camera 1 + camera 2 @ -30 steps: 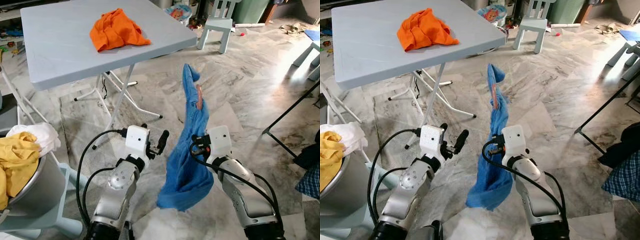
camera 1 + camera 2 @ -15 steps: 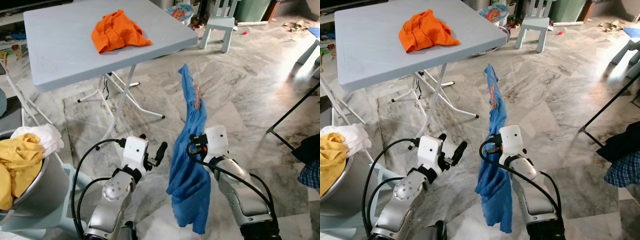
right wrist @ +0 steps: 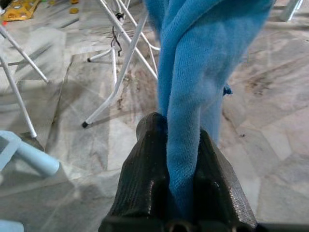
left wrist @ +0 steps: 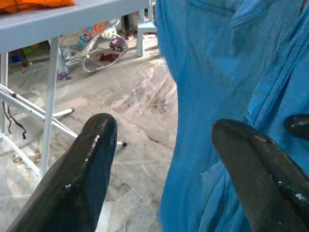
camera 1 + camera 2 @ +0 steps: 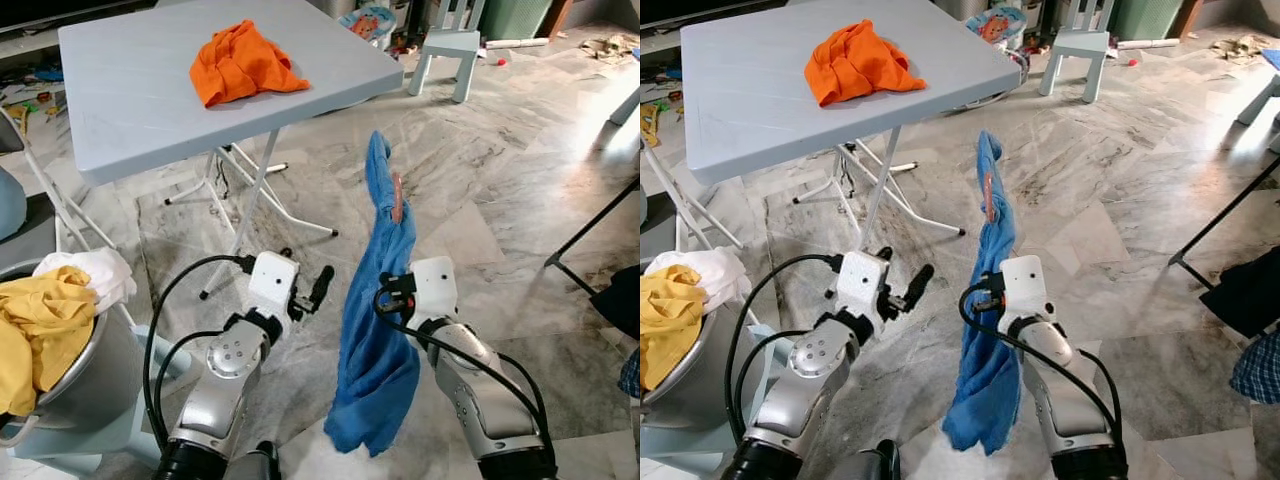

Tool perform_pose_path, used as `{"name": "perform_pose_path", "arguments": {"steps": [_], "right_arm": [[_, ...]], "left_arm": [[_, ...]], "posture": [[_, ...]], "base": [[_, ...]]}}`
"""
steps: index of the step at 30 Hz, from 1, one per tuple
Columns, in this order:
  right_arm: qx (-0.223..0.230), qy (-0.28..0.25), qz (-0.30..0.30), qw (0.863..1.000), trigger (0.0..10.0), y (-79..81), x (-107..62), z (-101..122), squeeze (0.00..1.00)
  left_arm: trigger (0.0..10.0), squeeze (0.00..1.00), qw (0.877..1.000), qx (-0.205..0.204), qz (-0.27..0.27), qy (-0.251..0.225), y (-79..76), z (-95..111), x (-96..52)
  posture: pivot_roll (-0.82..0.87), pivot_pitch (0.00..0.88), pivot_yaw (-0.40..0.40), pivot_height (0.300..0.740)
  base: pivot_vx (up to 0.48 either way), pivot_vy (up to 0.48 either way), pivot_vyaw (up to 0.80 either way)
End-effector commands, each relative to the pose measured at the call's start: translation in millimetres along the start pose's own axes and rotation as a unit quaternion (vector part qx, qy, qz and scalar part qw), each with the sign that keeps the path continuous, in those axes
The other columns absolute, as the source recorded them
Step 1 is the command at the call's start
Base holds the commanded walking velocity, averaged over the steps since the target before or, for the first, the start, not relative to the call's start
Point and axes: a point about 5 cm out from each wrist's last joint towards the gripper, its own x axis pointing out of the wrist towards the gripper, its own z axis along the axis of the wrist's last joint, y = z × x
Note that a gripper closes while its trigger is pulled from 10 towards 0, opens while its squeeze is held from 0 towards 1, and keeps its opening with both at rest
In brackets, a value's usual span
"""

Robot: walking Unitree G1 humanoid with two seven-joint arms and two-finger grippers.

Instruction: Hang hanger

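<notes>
Marble floor all around, grey worktop (image 5: 130,110) behind with an orange shirt (image 5: 240,65) left on it; blue garment (image 5: 378,330) is pinched by the right tool (image 3: 179,193), draped long and twisted, a bit of pink hanger (image 5: 397,197) seen near its top; left tool (image 4: 164,169) is spread wide, nothing held; hanging not done yet, no rail spotted.

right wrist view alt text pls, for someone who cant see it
The right gripper is shut on a blue garment, a bunched fold rising from between its two black fingers. Behind lie a marble floor and white folding table legs.
</notes>
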Motion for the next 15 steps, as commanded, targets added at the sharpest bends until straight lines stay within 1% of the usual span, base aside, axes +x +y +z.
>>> {"name": "perform_pose_path", "arguments": {"steps": [1,3,5,6,9,11,13,15], "right_arm": [[-0.007,-0.014,0.009,1.0,10.0,-4.9,4.2,12.0,0.0],[-0.004,-0.017,0.002,1.0,10.0,-9.4,6.0,15.8,0.0],[-0.002,-0.027,-0.005,1.0,10.0,-10.9,6.8,20.4,0.0],[-0.002,-0.031,-0.005,0.999,10.0,-10.6,6.1,22.1,0.0],[-0.003,-0.044,-0.002,0.999,10.0,-6.8,2.6,24.6,0.0],[-0.006,-0.049,-0.002,0.999,10.0,-5.1,0.8,24.5,0.0],[0.001,-0.05,-0.009,0.999,10.0,-2.8,-2.6,20.9,0.0],[0.0,-0.05,-0.01,0.999,10.0,-0.6,-4.4,19.9,0.0]], "left_arm": [[10.0,0.0,1.0,0.007,-0.002,-0.009,-1.1,5.9,1.0],[10.0,0.0,1.0,-0.008,0.001,-0.013,-3.0,6.6,1.2],[10.0,0.0,1.0,-0.01,0.005,-0.012,-3.0,5.4,-0.4],[10.0,0.0,1.0,-0.007,0.011,-0.007,-2.8,3.7,-1.0],[10.0,0.0,0.999,-0.033,0.012,-0.013,-7.2,2.0,-2.1],[10.0,0.0,0.999,-0.034,0.008,-0.013,-10.4,1.6,-2.5],[10.0,0.0,0.999,-0.037,-0.012,-0.015,-19.0,2.0,-2.9],[10.0,0.0,0.999,-0.04,-0.018,-0.017,-21.8,2.3,-3.2]], "posture": [[0.04,0.136,-0.011,0.74],[0.03,0.139,-0.021,0.74],[0.02,0.142,-0.025,0.74],[0.02,0.144,-0.027,0.74],[0.01,0.146,-0.028,0.74],[0.01,0.152,-0.028,0.74],[0.01,0.159,-0.029,0.74],[0.0,0.17,-0.028,0.74]], "base": [[0.0,0.0,0.0],[0.0,0.0,0.0],[0.0,0.0,0.0],[0.0,0.0,0.0],[0.0,0.0,0.0],[0.0,0.0,0.0],[0.276,0.0,0.0],[0.345,0.0,0.0]]}}
